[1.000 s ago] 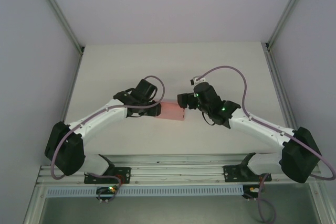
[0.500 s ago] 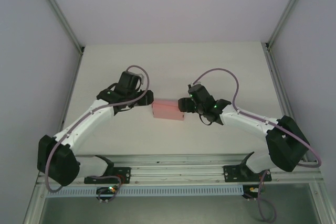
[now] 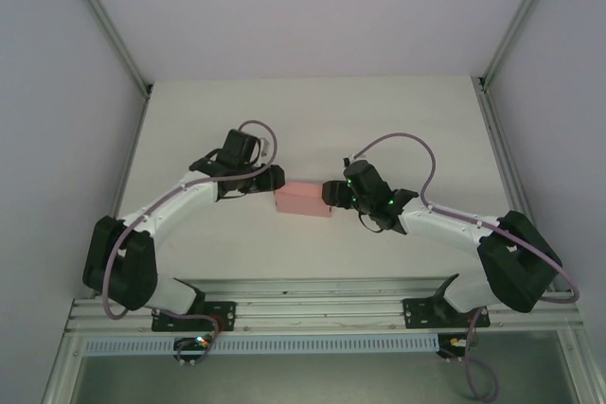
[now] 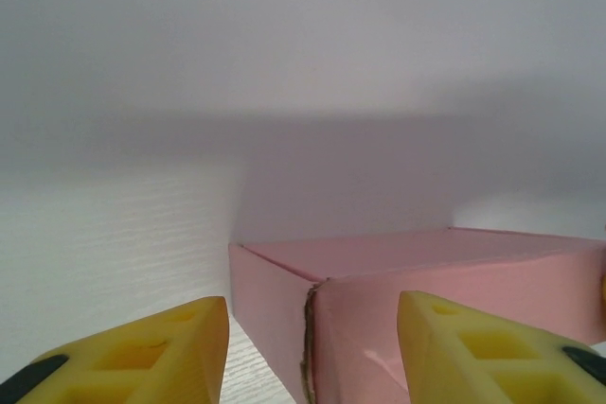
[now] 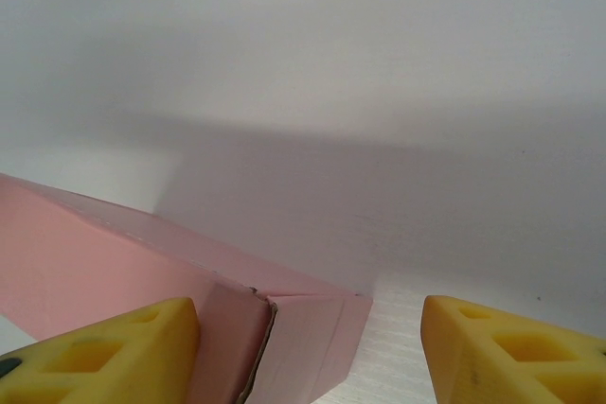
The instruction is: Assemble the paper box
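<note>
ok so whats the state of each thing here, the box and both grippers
paper box: folded up into a low closed box, lying flat on the table between the two grippers
left gripper: open, fingers either side of a corner at the box's left end
right gripper: open, fingers either side of a corner at the box's right end, with a clear gap at one finger

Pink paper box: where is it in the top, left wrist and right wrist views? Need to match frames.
Top external: paper box at about the centre of the picture.
Left wrist: lower right, one corner between the left fingers.
Right wrist: lower left, one corner between the right fingers.
Shared landmark: the white table that the box sits on.
</note>
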You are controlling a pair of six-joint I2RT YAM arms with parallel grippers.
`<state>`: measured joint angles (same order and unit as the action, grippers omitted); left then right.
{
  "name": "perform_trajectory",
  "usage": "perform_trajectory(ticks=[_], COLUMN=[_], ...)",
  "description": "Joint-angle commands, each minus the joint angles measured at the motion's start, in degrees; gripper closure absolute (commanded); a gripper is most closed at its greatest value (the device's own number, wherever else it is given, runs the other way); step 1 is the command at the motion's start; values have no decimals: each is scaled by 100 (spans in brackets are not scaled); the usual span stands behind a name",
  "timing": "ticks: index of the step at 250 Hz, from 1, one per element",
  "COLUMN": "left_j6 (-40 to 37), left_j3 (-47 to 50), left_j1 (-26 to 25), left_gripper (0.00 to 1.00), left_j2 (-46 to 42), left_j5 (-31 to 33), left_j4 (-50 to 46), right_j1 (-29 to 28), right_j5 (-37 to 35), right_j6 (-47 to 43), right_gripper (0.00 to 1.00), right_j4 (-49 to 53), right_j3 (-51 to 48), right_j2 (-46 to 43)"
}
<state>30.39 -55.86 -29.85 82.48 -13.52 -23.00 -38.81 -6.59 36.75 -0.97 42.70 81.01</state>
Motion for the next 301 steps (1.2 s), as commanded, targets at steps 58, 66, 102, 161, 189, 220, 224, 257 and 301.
perform_trajectory(ticks=[58,66,102,161,189,220,224,257,301], left_j6=[178,143,98,60,97,90,83,56,-319], left_j3=[1312,1542,2094,2424,2576,2632,2631,2559,2053], left_j1=[191,190,198,93,73,38,31,-7,-108], left_gripper=[62,67,89,100,100,100,100,100,80], left_j2=[-141,-122,128,304,279,273,271,245,-269], left_j5=[-865,-946,-1150,-1299,-1241,-1146,-1145,-1124,-724], left_j4=[1586,1969,2869,3510,3600,3584,3587,3516,2630], right_j1=[76,87,196,205,164,84,79,73,25], right_j5=[32,74,334,544,667,616,601,536,598], right_j6=[74,63,6,7,17,-64,-67,-105,-391], right_gripper=[38,38,45,66,70,75,75,75,65], right_j4=[669,592,200,-559,-975,-1389,-1407,-1414,-871], right_j3=[-382,-422,-612,-1000,-1231,-1483,-1490,-1434,-1018], right_j2=[288,313,404,392,348,382,390,313,-68])
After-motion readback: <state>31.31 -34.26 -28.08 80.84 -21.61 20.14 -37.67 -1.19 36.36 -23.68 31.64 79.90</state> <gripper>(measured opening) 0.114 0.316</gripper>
